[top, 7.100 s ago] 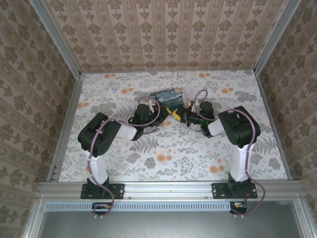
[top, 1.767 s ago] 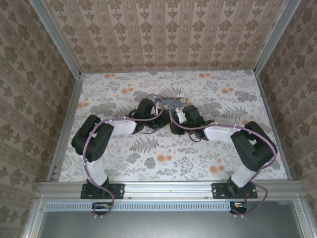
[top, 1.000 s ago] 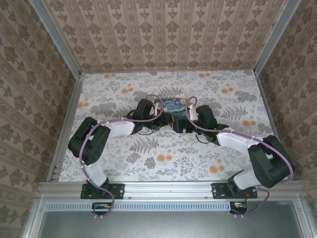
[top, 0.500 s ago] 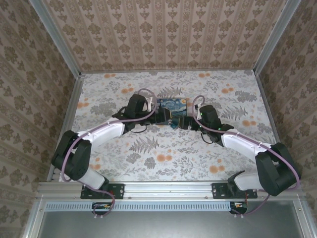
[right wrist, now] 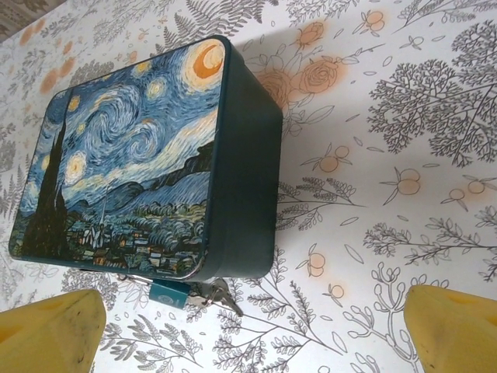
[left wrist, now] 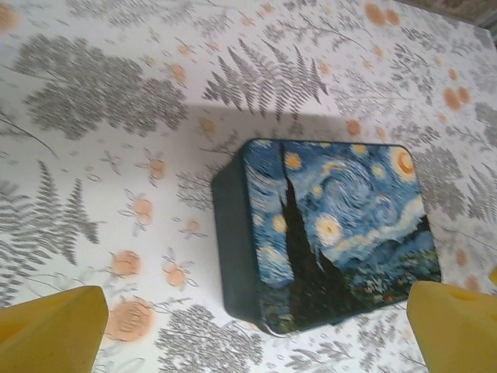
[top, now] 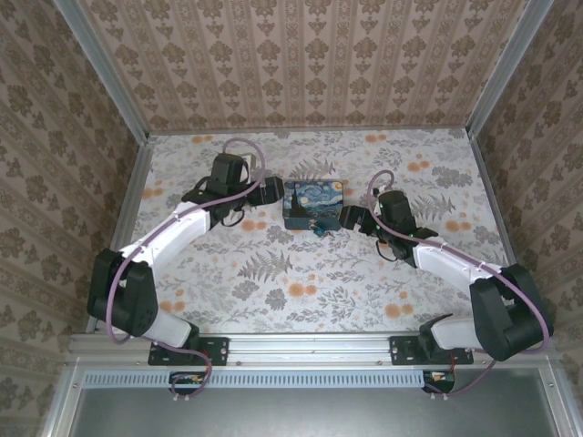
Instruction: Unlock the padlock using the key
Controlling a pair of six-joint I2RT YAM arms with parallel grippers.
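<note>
ok so going L to R on the top cam: left arm [top: 168, 235] is stretched diagonally over the floral table [top: 301, 291]. The left gripper [top: 271, 190] sits just beside the left side of the Starry Night box [top: 312, 200], not touching it afaict. On the left wrist cam the left gripper [left wrist: 252, 330] is spread wide, yellow fingertips [left wrist: 50, 330] way out in the bottom corners w/ nothing pinched btw them. The box [left wrist: 330, 233] lies flat on the table ahead of them, lid up, painted side up. The padlock [top: 317, 230] is a tiny teal speck at the box's near edge, around the middle, hanging from the front latch. Right wrist cam gives the best look: padlock [right wrist: 165, 294] sits right up against the box [right wrist: 132, 155], on its dark side wall under the lid rim. A silver key [right wrist: 217, 295] on a small ring is touching the padlock's right side. Can't tell whether the key is in the keyhole or whether the shackle's popped, too small tbh. Right gripper [top: 352, 218] is just off the box's near right corner, close to the padlock but apart from it. On its own cam the right gripper [right wrist: 252, 332] is also wide apart, holding nothing, both fingertips [right wrist: 454, 334] low in the corners. Right arm [top: 455, 264] runs back to its base at bottom right.
</note>
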